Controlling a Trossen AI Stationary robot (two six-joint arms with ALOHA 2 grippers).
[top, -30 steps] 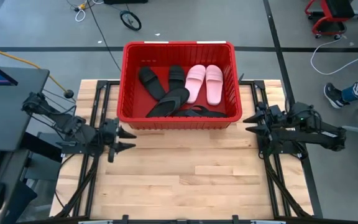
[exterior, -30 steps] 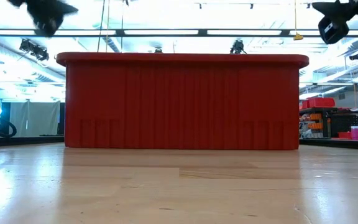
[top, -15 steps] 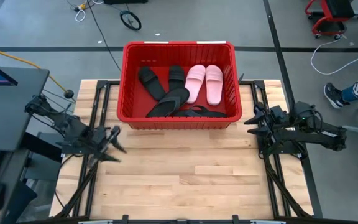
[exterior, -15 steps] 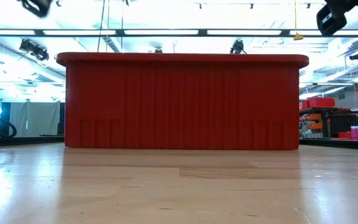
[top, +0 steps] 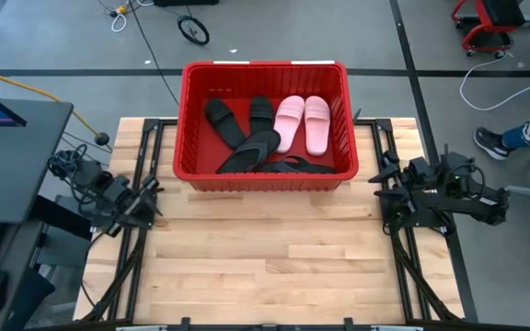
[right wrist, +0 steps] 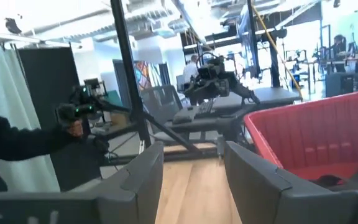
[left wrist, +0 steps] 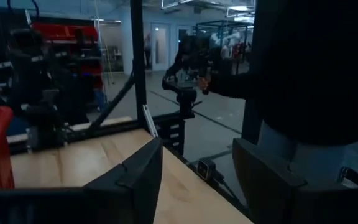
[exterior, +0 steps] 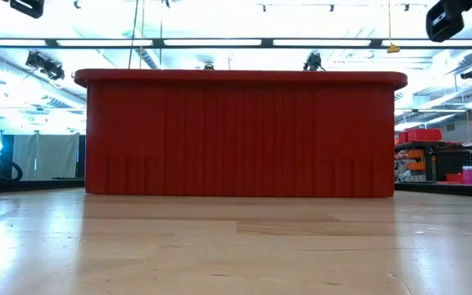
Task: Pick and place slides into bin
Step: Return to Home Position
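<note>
slides (top: 290, 124) all lie inside the red bin (top: 265, 66), which stands against the far edge of the tabletop (top: 274, 267), midway along it. the pink pair (top: 316, 124) sits side by side toward its right wall, and the black sandals (top: 247, 147) overlap in a heap beside them. no sandal shows outside the bin, so the job looks finished. the left gripper (top: 153, 198) hangs at the left edge and the right gripper (top: 377, 176) at the right edge, each clear of the bin, likely parked out of the way. both claws are released, fingers (left wrist: 135, 180) spread with nothing between them.
</note>
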